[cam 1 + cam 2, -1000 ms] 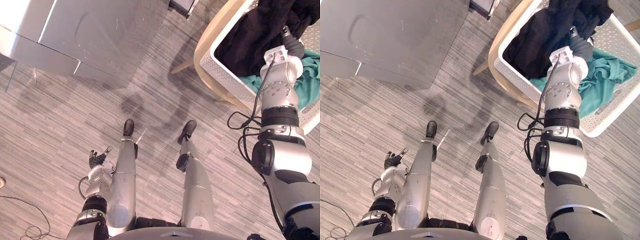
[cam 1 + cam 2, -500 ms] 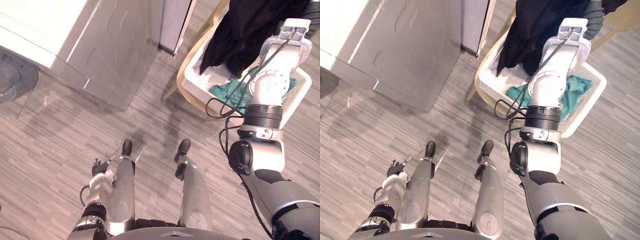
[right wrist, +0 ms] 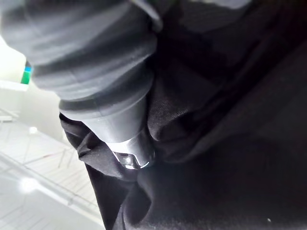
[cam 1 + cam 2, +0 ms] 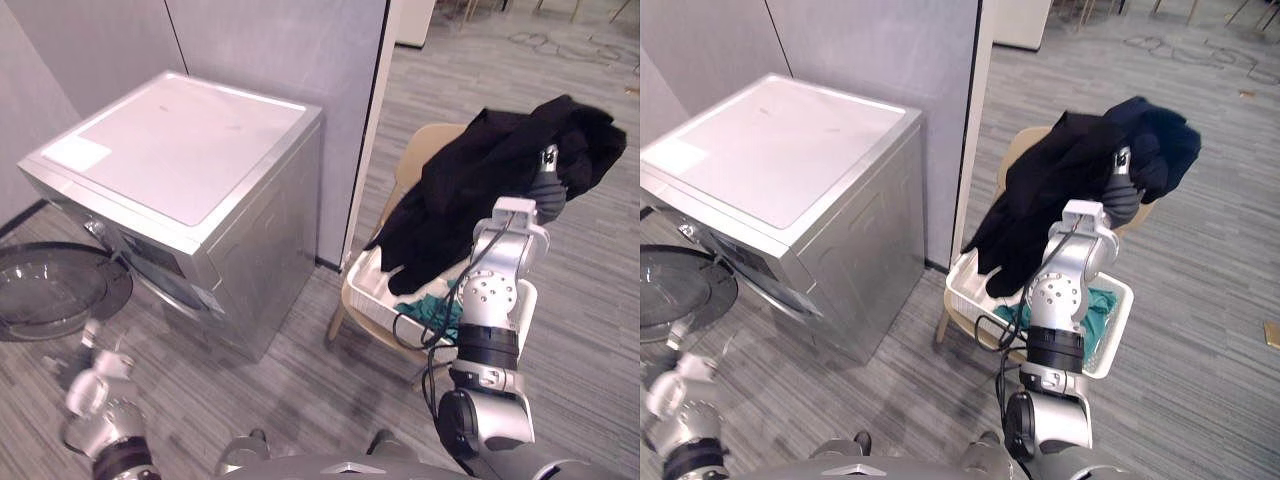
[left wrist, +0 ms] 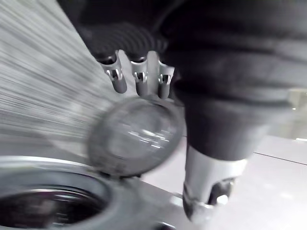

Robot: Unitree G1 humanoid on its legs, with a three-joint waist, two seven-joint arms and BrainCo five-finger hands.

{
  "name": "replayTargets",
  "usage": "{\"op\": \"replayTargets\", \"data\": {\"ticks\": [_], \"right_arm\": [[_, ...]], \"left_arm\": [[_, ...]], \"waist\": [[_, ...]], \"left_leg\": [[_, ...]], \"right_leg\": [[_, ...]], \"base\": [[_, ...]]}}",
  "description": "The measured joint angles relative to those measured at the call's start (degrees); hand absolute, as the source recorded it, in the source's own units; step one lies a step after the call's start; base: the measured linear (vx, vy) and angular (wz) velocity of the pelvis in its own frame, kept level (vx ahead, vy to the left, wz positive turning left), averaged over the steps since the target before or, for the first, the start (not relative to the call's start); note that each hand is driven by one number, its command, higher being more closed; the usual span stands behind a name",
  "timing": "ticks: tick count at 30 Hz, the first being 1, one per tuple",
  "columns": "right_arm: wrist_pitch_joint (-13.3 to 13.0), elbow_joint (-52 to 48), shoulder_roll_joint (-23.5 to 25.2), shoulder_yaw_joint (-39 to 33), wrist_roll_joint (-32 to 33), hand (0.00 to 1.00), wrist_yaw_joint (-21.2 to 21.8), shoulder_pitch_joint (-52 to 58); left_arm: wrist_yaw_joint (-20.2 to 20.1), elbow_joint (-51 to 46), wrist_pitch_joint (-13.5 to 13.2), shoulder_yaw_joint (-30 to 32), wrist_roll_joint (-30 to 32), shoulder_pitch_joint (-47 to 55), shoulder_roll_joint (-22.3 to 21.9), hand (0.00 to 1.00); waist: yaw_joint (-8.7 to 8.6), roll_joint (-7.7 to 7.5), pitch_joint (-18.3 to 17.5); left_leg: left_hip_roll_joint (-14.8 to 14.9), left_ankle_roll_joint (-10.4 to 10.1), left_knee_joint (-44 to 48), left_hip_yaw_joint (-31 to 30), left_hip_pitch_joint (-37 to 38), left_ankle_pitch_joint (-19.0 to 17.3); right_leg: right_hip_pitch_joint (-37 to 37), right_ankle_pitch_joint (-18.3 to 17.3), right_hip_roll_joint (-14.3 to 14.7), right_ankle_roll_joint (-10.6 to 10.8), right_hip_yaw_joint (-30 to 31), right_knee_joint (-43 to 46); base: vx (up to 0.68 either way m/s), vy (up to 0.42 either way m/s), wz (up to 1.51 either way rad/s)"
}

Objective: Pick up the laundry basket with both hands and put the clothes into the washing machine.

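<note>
The round glass door (image 4: 45,290) stood swung open at the far left of the washing machine (image 4: 190,170), so the way in looked ready. In the left wrist view the drum mouth (image 5: 45,208) was dark, and what lay inside could not be told. The left hand (image 4: 93,375) hung low in front of the washing machine, just beside the open door. Its fingers (image 5: 139,76) were loose and fairly straight, holding nothing.

Right of the washing machine, past a wall edge, the white basket (image 4: 365,295) sat on a wooden chair (image 4: 418,160) with neither hand on it. A teal garment (image 4: 440,312) lay inside it.

Further right, a black garment (image 4: 480,190) hung above the basket, its lower edge trailing down to the rim. The right arm was stretched up and away from the body, with the right hand (image 4: 548,190) raised into the bunched top of the cloth. The right wrist view showed the thumb sunk in black folds. That hand was clamped on the cloth, not merely draped by it.

By my reading the task was at an early stage. One garment was raised off the pile but well apart from the washing machine. Carrying it across, and the teal one after it, was left to do.
</note>
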Motion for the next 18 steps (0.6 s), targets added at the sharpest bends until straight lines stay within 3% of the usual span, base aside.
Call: {"op": "replayTargets", "data": {"ticks": [4, 9, 13, 18], "right_arm": [[2.58, 0.25, -0.21, 0.34, -1.37, 1.0, 1.28, 0.0], [3.67, 0.47, -2.35, 2.61, -1.72, 1.0, 3.39, -0.38], [4.41, 0.76, -4.9, 4.77, -1.15, 1.0, 4.97, -2.36], [5.11, 0.75, -7.23, 6.99, -0.95, 1.0, 4.96, -6.37]], "left_arm": [[2.78, -11.58, -0.91, -1.38, 6.56, -1.2, 1.55, 0.0], [1.96, -14.23, -1.1, -9.38, 10.49, -4.04, 6.4, 0.0], [-5.36, -10.61, -2.6, -22.36, 6.28, -11.53, 12.4, 0.0], [-12.06, -3.47, -1.68, -38.61, 3.72, -20.19, 12.63, 0.0]], "waist": [[-0.09, 1.66, -1.34], [-0.31, 1.58, -1.76], [-1.71, 0.7, -2.25], [-5.1, 0.57, -2.28]], "left_leg": [[-0.02, 0.86, -0.96, 1.56, 2.68, -0.2], [-0.04, 1.4, -0.94, 3.89, 3.64, -0.55], [-0.61, 1.67, -0.98, 7.15, 4.52, -0.77], [-0.6, 1.53, -0.79, 9.35, 5.59, -1.45]], "right_leg": [[3.46, 3.39, 1.63, 0.23, 1.54, -5.68], [6.1, 8.34, 3.36, 0.18, 3.57, -13.11], [8.23, 13.28, 4.18, 0.05, 6.41, -20.16], [9.45, 14.85, 4.81, -0.3, 8.84, -22.61]], "base": [[0.0, 0.049, -0.21], [-0.05, 0.038, -0.32], [-0.06, 0.021, -0.36], [-0.05, 0.001, -0.27]]}}
